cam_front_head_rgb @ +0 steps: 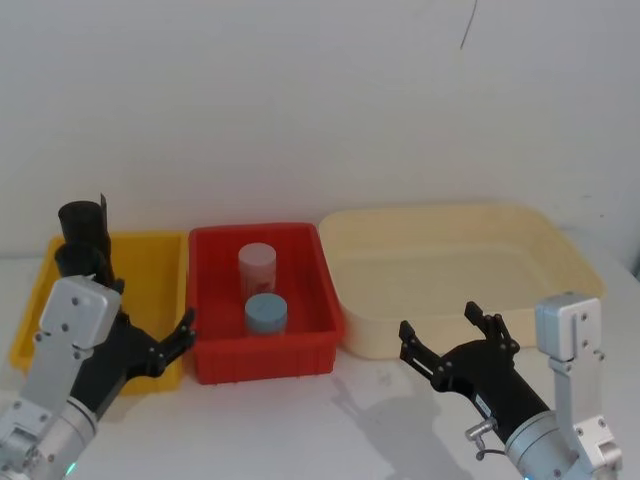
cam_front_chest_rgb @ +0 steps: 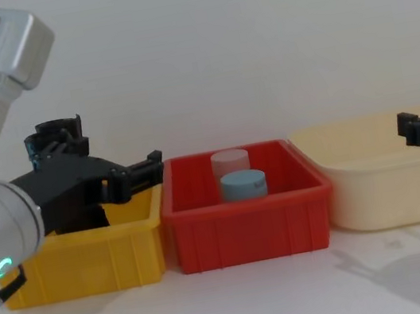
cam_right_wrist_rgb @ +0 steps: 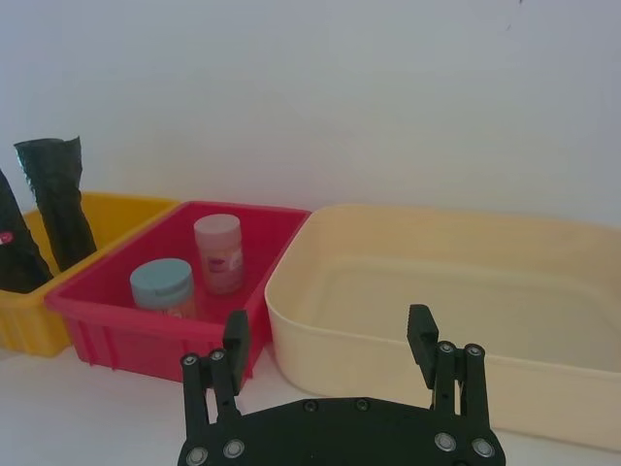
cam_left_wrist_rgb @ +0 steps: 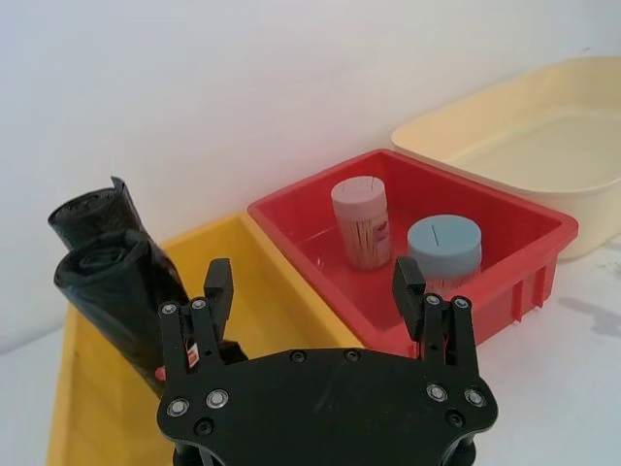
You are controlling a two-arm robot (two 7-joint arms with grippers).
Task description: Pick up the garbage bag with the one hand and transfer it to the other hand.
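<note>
Head view | left pincer (cam_left_wrist_rgb: 312, 282) spread over yellow bin (cam_front_head_rgb: 140, 238) rim | right pincer (cam_front_head_rgb: 438, 320) spread

Right gripper (cam_right_wrist_rgb: 328, 325) hanging before cream tub (cam_right_wrist_rgb: 543, 388), fingers (cam_right_wrist_rgb: 420, 335) standing apart, gripping nothing. Red bin (cam_right_wrist_rgb: 107, 316) touching tub, holding pink jar (cam_right_wrist_rgb: 219, 254) and blue-lidded jar (cam_right_wrist_rgb: 162, 286). Yellow bin (cam_right_wrist_rgb: 29, 320) carrying garbage bag (cam_right_wrist_rgb: 15, 252), probably red-labelled, and taller roll (cam_right_wrist_rgb: 58, 209) beside.
</note>
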